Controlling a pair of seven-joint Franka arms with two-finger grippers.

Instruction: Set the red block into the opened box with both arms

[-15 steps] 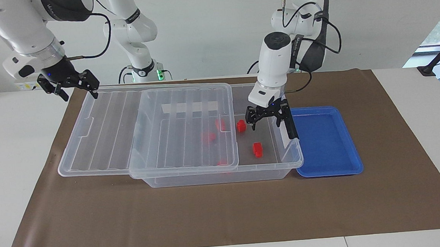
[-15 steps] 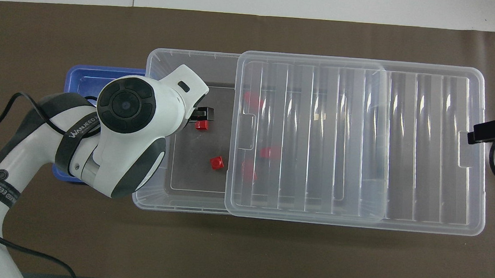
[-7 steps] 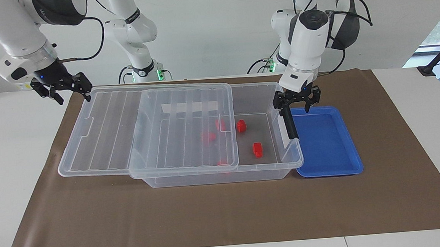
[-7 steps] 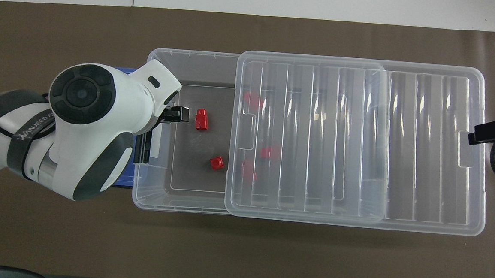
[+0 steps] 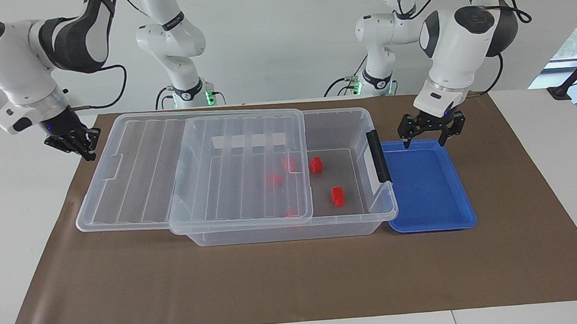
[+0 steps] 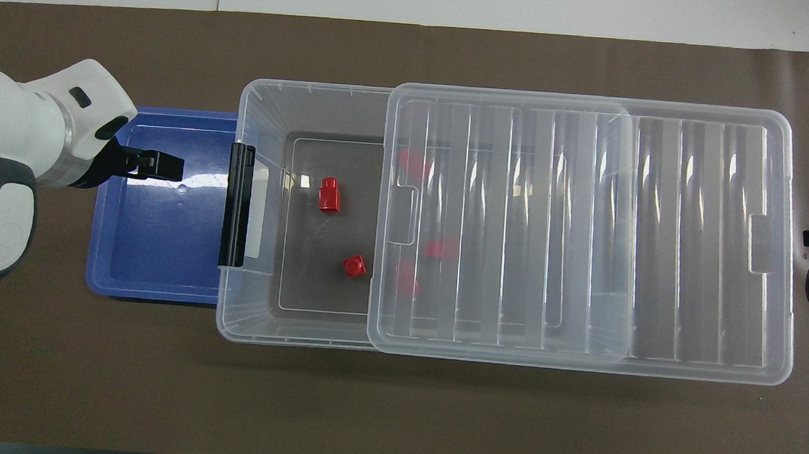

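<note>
Step in hand: the drop looks done. The red block [image 5: 316,165] lies on the floor of the box [image 5: 293,232], in the uncovered part at the centre of the facing view, and neither gripper holds anything.

Other blocks: a second red block [image 5: 338,196] lies lower in the same open part; 3 more red shapes show blurred through the lid [image 5: 193,168].

Lid: slid sideways toward the right arm's end of the table, covering roughly the left 2 thirds of the box in the facing view; it rests on the rim.

Latch: the black end latch [image 5: 378,156] stands on the box wall beside the blue tray [image 5: 432,218].

Left gripper: the left gripper [image 5: 431,135] hangs over the upper edge of the tray, right of centre in the facing view, fingers spread apart and empty.

Right gripper: the right gripper [image 5: 83,144] is at the upper left of the facing view, just off the lid's corner, fingertips together on nothing.

Tray: no block shows in it.

Next move: as I judge it, nothing remains to carry; if the lid is to be closed, the right gripper can push the lid's edge.
</note>
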